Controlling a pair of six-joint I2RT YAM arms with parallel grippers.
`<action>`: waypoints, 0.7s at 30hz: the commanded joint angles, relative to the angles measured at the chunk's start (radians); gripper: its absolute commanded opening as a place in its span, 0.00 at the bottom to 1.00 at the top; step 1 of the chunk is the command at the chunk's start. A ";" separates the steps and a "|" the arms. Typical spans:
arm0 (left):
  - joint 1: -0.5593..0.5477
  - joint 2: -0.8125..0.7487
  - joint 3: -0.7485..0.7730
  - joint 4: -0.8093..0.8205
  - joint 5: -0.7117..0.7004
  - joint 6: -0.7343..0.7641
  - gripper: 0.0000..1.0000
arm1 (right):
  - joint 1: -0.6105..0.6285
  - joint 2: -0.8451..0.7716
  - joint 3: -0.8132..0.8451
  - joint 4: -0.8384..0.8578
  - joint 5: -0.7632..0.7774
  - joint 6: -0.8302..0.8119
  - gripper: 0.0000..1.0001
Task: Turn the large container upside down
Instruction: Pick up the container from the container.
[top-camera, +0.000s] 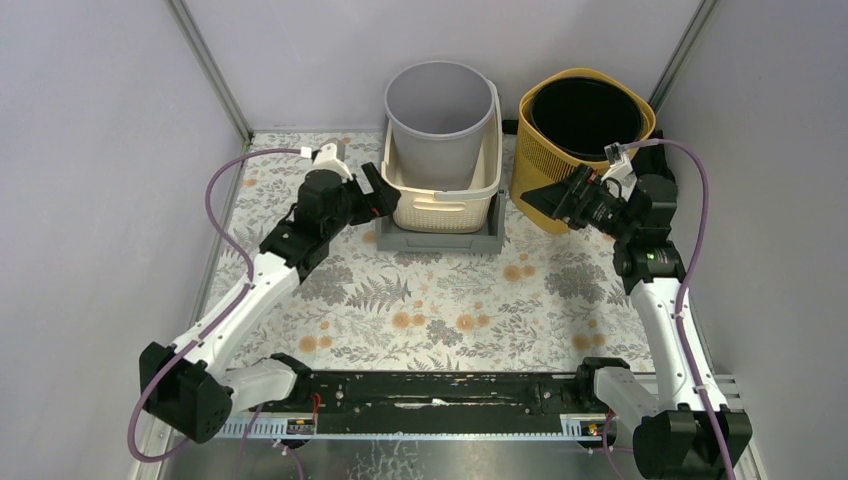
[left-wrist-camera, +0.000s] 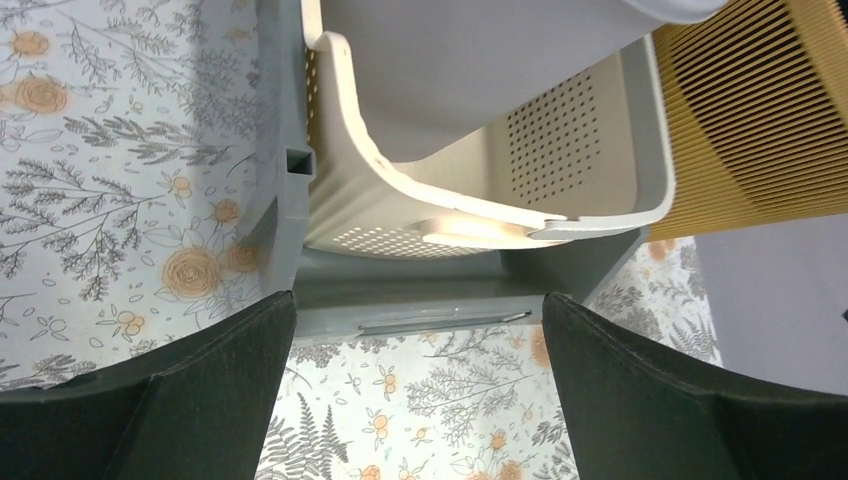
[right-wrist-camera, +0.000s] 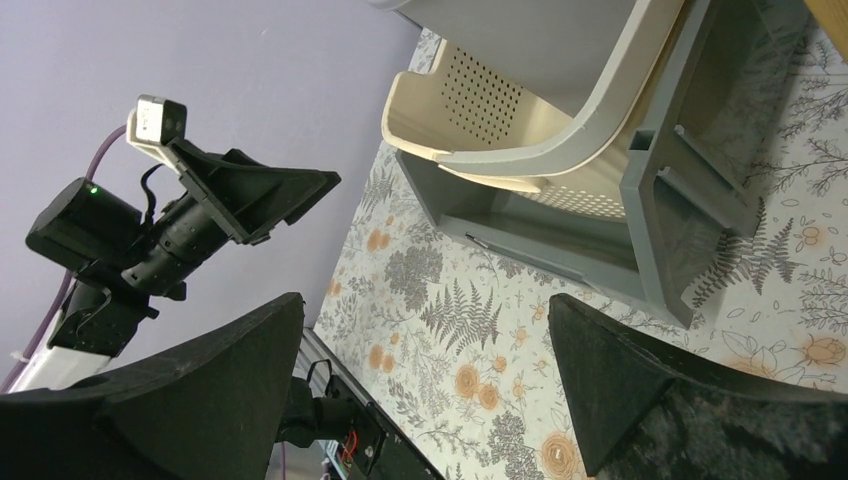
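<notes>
Several containers stand upright at the back. The biggest is a yellow slatted basket (top-camera: 533, 165) with a black inside, at the back right; its ribbed wall (left-wrist-camera: 760, 110) also shows in the left wrist view. To its left a grey bucket (top-camera: 440, 135) sits in a cream perforated basket (top-camera: 445, 212), which sits in a low grey tray (top-camera: 440, 242). My left gripper (top-camera: 385, 195) is open just left of the cream basket and faces the tray's end (left-wrist-camera: 430, 300). My right gripper (top-camera: 532, 203) is open in front of the yellow basket's lower left. Neither holds anything.
Floral cloth (top-camera: 450, 300) covers the table in front of the containers. Purple-grey walls close in the left, right and back. A gap separates the tray from the yellow basket. The left arm (right-wrist-camera: 200, 210) shows across the table in the right wrist view.
</notes>
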 joint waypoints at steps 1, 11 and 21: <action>-0.005 0.050 0.078 -0.091 0.007 0.036 1.00 | 0.005 0.011 -0.010 0.066 -0.041 0.019 0.99; -0.005 0.063 0.098 -0.124 -0.027 0.038 1.00 | 0.006 0.033 -0.037 0.086 -0.038 0.027 0.99; -0.005 0.055 0.050 -0.091 -0.055 0.069 1.00 | 0.038 0.072 -0.014 0.041 0.004 -0.008 1.00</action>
